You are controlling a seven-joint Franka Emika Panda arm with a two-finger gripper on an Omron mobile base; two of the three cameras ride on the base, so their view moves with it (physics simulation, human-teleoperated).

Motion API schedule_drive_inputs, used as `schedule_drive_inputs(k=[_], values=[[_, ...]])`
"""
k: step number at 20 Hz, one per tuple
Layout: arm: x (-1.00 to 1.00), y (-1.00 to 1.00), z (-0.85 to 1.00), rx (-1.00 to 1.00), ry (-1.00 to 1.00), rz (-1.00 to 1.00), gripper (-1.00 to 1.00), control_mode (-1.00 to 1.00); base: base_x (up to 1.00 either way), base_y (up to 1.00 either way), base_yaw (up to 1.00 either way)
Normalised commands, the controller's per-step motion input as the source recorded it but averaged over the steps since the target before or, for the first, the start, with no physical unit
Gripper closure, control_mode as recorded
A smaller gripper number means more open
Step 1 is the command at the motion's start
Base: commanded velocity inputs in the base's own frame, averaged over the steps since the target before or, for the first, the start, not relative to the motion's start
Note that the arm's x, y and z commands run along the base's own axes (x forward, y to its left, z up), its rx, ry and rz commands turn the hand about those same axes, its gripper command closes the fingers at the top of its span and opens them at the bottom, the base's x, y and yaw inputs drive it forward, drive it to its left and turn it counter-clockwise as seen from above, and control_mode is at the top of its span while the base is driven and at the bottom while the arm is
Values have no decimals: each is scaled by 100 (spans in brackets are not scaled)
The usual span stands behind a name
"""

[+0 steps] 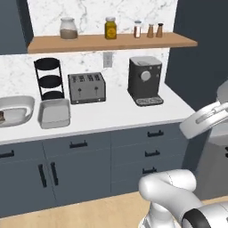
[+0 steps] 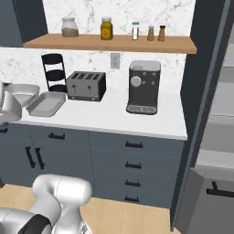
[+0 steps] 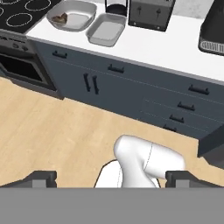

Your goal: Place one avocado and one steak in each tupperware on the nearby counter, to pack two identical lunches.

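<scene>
Tupperware is what you want first: the shallow grey tray (image 1: 54,113) sits near the front edge of the white tabletop (image 1: 133,113), just beside a rounded container (image 1: 15,110) that holds a dark brown piece (image 3: 60,18) you can see in the hand view, with the toaster (image 1: 87,87) and a black tiered rack (image 1: 49,78) close behind. You have bare tabletop between the toaster and the coffee machine (image 1: 145,80) and along the front edge. Your claw (image 3: 109,178) hangs high over the wooden floor (image 3: 48,131), fingers spread wide and holding nothing.
</scene>
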Motion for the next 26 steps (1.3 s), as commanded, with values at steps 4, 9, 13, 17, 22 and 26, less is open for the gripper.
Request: schedule_drive_inputs(k=[4,9,13,17,22,26], values=[[0,0,0,0,0,0,-100,100,-14,-100,14],[0,0,0,0,0,0,-100,100,-11,-100,7],[0,0,0,0,0,0,-100,100,0,-92,2],[0,0,0,0,0,0,-100,100,0,-65,0],[0,0,0,0,0,0,-100,100,17,-50,0],[0,0,0,0,0,0,-100,100,34,-50,0]])
